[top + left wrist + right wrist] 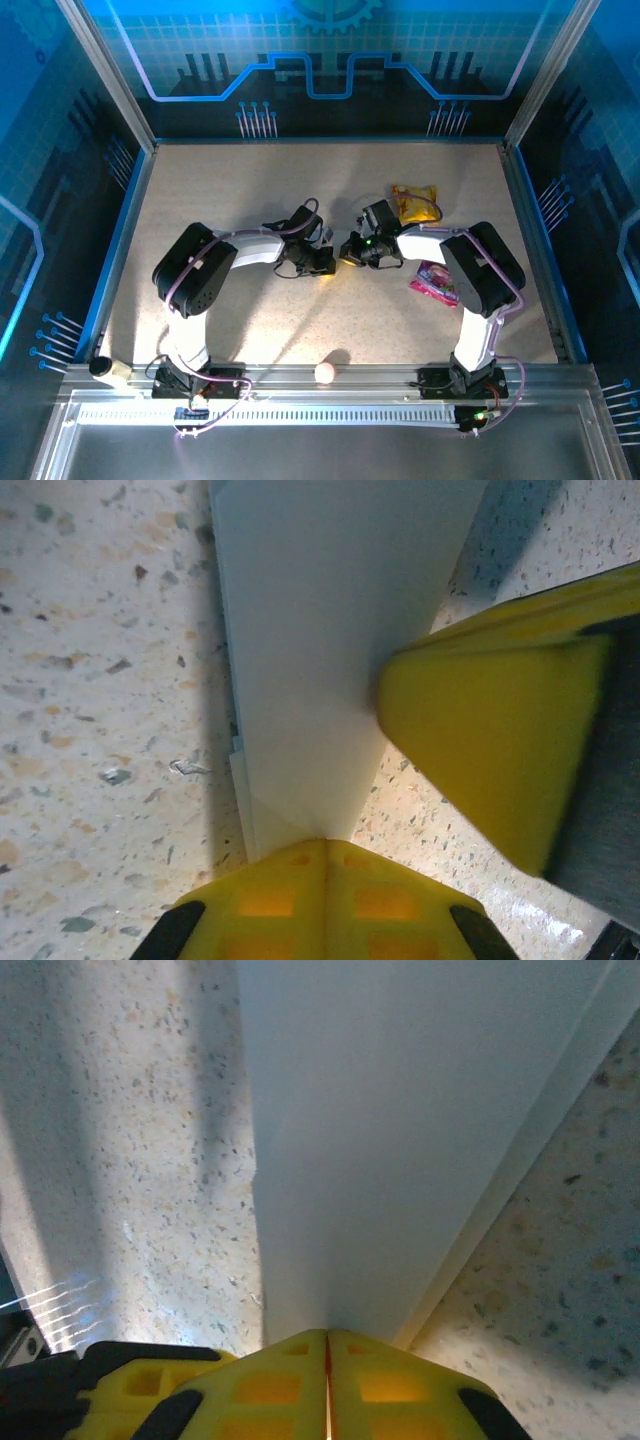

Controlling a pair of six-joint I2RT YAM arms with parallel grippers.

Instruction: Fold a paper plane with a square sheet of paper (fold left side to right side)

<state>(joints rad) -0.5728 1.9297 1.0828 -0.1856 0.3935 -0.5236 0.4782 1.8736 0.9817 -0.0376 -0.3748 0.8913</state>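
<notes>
At the near edge of the speckled beige table (250,330), between the two arm bases, there is a small pale round ball (326,372). At the near left corner there is a cream-coloured roll (103,368).

Farther in, over the middle of the table, the left gripper (322,263) and the right gripper (352,250) meet almost tip to tip. In the left wrist view the yellow jaws of the left gripper (325,845) are closed on one end of the thin white sheet of paper (320,630), which is folded in layers. A yellow finger (480,750) of the right gripper touches the right edge of the sheet. In the right wrist view the right gripper (327,1340) has its jaws still slightly open at the same sheet (400,1140).

Just beside the right arm lies a crumpled pink wrapper (435,280), and farther away a yellow snack packet (415,203).
</notes>
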